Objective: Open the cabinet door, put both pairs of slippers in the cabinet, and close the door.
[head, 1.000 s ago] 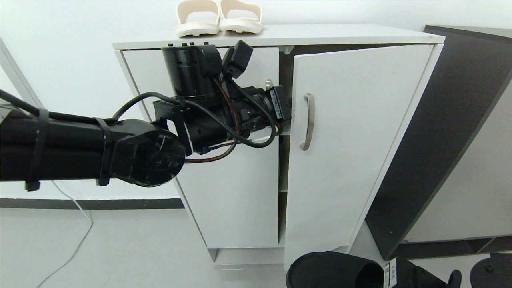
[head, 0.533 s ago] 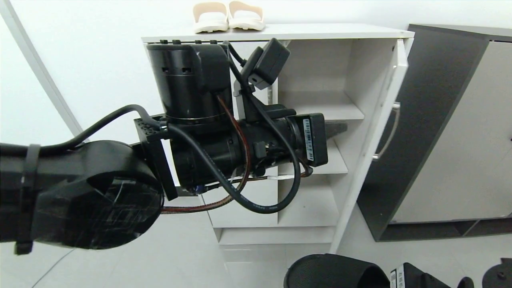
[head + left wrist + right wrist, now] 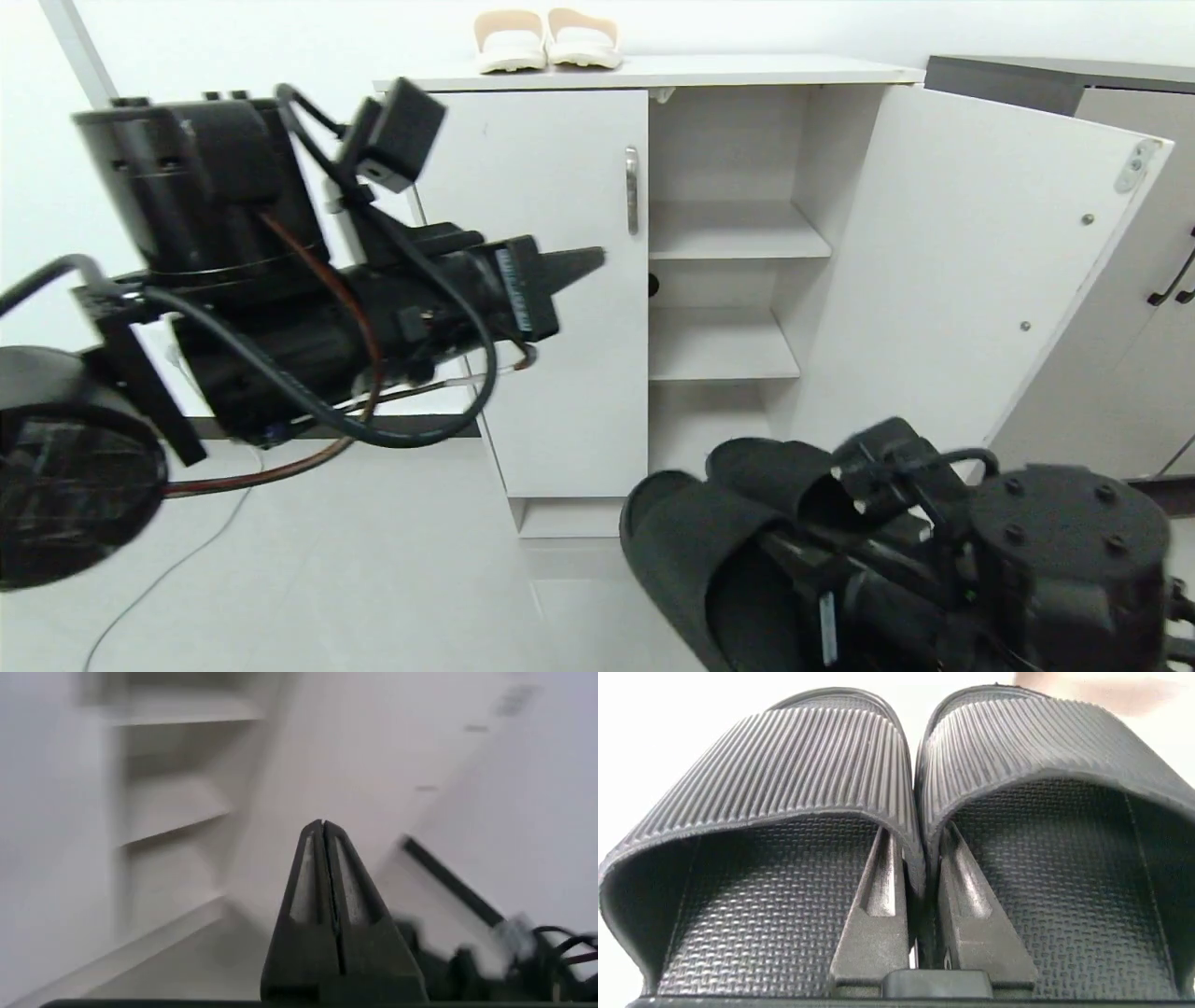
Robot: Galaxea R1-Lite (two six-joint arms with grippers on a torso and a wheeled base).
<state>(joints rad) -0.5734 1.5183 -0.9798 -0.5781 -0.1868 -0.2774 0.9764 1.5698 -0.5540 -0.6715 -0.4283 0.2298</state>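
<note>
The white cabinet [image 3: 747,71] has its right door [image 3: 952,261] swung wide open, showing bare shelves [image 3: 724,345]. Its left door [image 3: 560,411] is closed. A cream pair of slippers [image 3: 548,39] rests on the cabinet top. My left gripper [image 3: 593,259] is shut on nothing and hangs in front of the closed left door, pointing toward the opening; its tip [image 3: 323,827] faces the shelves [image 3: 177,812]. Low in front of the cabinet, my right gripper [image 3: 920,873] is shut on the black pair of slippers [image 3: 709,532], one finger [image 3: 873,905] inside each slipper [image 3: 785,793], pinching the adjoining straps.
A grey cabinet [image 3: 1130,280] stands to the right, just behind the open door's edge. A thin cable [image 3: 159,579] lies on the pale floor at the lower left. Bare floor stretches in front of the white cabinet.
The right door went from slightly ajar to wide open. My left gripper drew back to the left, away from it. The right arm rose with the black slippers. The camera view also shifted.
</note>
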